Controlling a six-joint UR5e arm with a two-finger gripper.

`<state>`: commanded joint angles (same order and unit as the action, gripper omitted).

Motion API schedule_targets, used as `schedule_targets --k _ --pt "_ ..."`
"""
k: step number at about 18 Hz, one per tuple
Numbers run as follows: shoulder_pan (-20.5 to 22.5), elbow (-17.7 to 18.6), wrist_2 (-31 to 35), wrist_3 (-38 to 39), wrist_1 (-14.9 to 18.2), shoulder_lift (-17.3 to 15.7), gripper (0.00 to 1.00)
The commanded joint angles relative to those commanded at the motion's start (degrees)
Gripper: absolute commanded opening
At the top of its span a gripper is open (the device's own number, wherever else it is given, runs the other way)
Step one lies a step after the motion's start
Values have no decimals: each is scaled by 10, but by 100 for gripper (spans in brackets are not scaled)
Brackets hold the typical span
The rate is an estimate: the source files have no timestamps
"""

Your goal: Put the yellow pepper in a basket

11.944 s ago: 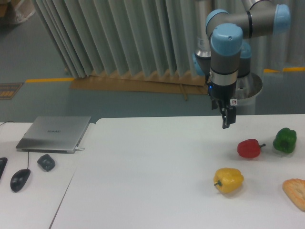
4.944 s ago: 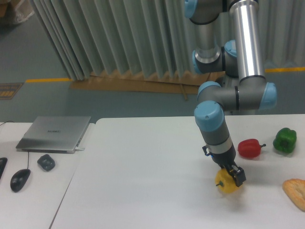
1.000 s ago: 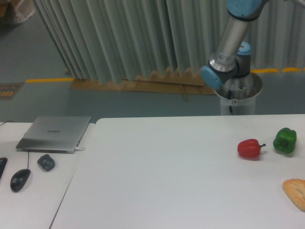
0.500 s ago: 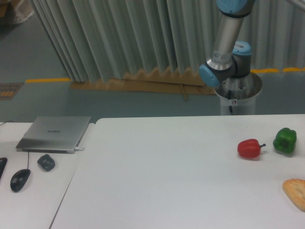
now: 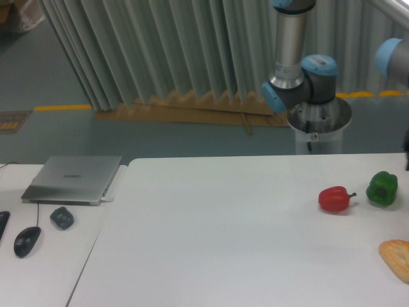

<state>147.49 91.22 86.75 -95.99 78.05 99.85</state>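
One white table carries two peppers – a red pepper and a green pepper, near each other at the right side – plus one orange-tan piece cut off by the right edge. The yellow pepper is nowhere in view, and no basket shows. The pincer is out of frame too, so whether it is released or clenched cannot be told; only the arm rises behind the table. On a second surface to the left lie one closed laptop, one black mouse and one small dark object.
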Motion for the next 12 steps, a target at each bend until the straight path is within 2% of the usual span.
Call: schedule_targets --k 12 --pt "-13 4 -10 5 4 -7 100"
